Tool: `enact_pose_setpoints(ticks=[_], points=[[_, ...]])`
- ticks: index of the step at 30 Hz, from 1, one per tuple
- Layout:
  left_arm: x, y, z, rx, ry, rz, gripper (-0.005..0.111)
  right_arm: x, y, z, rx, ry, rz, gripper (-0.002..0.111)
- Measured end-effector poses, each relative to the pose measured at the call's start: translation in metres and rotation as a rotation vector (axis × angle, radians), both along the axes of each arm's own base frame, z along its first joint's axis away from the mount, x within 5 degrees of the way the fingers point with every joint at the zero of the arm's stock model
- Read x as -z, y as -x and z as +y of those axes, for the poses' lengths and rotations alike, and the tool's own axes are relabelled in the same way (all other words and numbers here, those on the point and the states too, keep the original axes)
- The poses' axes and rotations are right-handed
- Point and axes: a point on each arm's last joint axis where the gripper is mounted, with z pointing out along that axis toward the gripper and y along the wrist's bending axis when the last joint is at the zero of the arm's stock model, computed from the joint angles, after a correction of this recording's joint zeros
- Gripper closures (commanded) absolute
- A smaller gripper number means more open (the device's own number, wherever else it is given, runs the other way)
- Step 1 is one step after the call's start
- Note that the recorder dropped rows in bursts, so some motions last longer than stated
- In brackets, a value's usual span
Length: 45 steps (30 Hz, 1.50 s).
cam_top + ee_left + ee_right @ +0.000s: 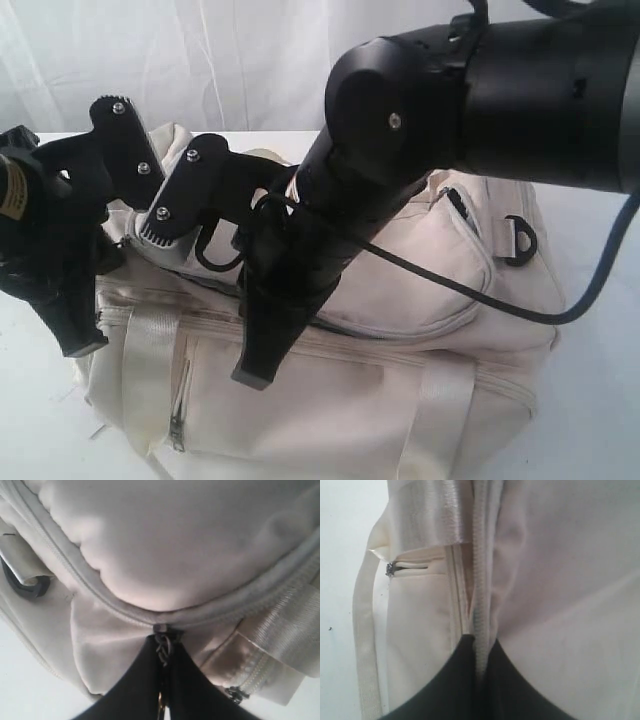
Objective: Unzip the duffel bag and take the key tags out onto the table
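Duffel bag [400,400]: soft, slack cloth lying mid-way across the table [600,400], key tags not visible; my left gripper [162,652] pinches the metal zip pull [161,641], my right gripper [479,647] clamps the zip seam [482,580], which I judge the firmest holds on bunching fabric.

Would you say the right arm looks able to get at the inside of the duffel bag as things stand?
Probably not yet. The main zipper of the duffel bag looks closed wherever it shows, the right tool pinches that seam, and the left tool holds the zipper pull.
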Motion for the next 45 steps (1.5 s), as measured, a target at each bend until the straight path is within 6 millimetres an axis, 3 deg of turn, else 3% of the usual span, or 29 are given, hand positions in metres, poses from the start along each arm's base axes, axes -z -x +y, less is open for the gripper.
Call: enact_pose_setpoints(ticks=[12,27,33,36,45], points=[[-0.023,-0.008,-0.002,0.016,-0.003,-0.101,0.107,0.0,0.0,0.0,0.003,0.003,0.004,0.108],[-0.028,-0.029,0.013,-0.064,0.09,-0.172,0.107,-0.004,-0.002,0.003,0.01,-0.04,-0.021,0.108],[-0.025,-0.035,0.009,-0.057,0.124,-0.183,0.107,-0.005,-0.003,0.003,0.012,-0.042,-0.022,0.108],[-0.024,-0.031,0.011,-0.077,0.137,-0.127,0.107,-0.004,-0.002,0.002,0.009,-0.031,-0.015,0.108],[-0.039,-0.009,0.012,0.085,0.097,0.065,0.107,-0.001,0.0,0.0,0.057,-0.012,0.032,0.106]])
